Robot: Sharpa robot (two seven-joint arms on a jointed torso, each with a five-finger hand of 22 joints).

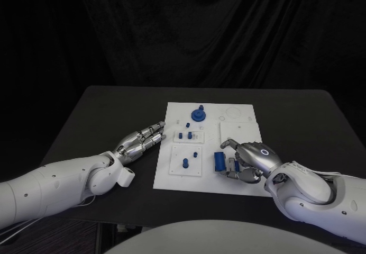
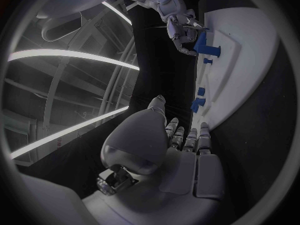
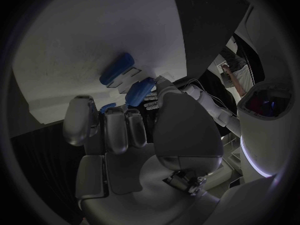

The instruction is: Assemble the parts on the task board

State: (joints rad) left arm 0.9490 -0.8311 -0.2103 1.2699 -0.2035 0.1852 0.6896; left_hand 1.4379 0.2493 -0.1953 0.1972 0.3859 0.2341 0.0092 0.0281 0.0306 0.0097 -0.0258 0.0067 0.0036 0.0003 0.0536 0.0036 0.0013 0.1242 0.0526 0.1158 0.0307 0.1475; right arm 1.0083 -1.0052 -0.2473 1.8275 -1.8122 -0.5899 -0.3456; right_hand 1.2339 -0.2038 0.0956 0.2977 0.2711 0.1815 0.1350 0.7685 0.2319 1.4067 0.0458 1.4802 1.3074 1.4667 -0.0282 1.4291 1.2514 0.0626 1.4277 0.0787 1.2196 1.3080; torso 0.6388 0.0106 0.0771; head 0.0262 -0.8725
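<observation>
Right hand (image 1: 250,159) fingers curled around a blue part (image 1: 219,161) on the white board (image 1: 172,180); left hand (image 1: 140,143) fingers straight, empty, just beside board's edge.

A black table (image 1: 305,116) lies beneath both hands, its dark top stretching away past their fingertips to a far edge. Behind that edge hangs a black curtain (image 1: 191,42) in loose vertical folds.
</observation>
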